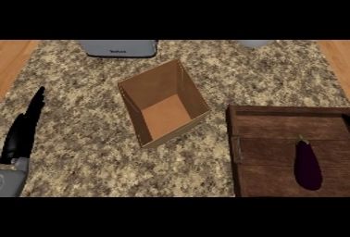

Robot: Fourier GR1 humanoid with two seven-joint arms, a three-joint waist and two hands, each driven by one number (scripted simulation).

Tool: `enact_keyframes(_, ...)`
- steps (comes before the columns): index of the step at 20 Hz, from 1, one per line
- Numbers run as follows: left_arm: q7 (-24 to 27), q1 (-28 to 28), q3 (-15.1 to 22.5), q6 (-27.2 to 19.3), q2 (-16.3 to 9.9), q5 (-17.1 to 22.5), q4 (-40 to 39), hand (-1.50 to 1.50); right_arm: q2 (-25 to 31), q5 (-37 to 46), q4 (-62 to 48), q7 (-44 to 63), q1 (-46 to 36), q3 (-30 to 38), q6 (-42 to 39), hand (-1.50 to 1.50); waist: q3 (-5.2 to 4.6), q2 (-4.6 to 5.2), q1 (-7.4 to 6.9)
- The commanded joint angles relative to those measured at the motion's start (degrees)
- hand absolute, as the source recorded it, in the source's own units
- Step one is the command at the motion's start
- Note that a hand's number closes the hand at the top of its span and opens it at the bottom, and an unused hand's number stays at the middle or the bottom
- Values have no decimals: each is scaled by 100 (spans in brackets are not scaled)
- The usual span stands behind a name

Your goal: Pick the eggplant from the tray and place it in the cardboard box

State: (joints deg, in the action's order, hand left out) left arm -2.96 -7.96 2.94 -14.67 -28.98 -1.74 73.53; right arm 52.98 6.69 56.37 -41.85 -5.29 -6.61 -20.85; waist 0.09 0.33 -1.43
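**Pre-grasp: eggplant on tray, nothing held**

Landmark for everything below is the open brown cardboard box [164,104], sitting mid-counter, rotated a bit, mouth up, nothing inside.

- Dark purple elongated eggplant [308,165]: lies on the dark wooden slatted tray [273,124], down and to the right of the box. Long axis runs roughly away from the robot, green stem end on the far side. It's well apart from the box, toward the tray's right side.
- Tray's far-left corner region sits just beside the box's lower right corner; they don't touch.
- Left hand [21,130]: black, at the view's left edge, well left of the box, fingers straight and pointing up. Resting, holding nothing.
- Right hand: just a black fingertip shows at the view's right edge, over the tray.
- Grey appliance [119,47] beyond the box at the counter's far edge, pale object [254,43] further right of it. Neither matters here.
- Speckled granite counter [89,152] under all of it.

My read: the pick hasn't started. The eggplant is on the right side, so the right hand is the likely picker. Next move calls for bringing it in over the tray, fingers across the eggplant's short axis near mid-body, lift clear of the tray rim, carry up-left to the box mouth, release. The box's near wall is the thing to clear.
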Motion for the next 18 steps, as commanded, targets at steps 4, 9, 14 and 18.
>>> enact_keyframes(4,153,-80,-162,224,-74,20,-244,0,228,1183,138,641,-828,-836,-428,-150,-14,-11,32)
enact_keyframes(9,-138,4,-174,117,48,-72,90,0,-71,1762,-1,1139,-1348,-1273,-974,-150,-10,-22,58)
enact_keyframes(14,59,80,-245,-72,270,-345,-49,0,-512,2393,-402,1327,-1704,-1350,-948,-150,-9,-25,93)
enact_keyframes(18,20,318,-568,475,49,-126,296,0,-809,2592,-210,1570,-1729,-1165,-1191,-150,-10,-34,112)
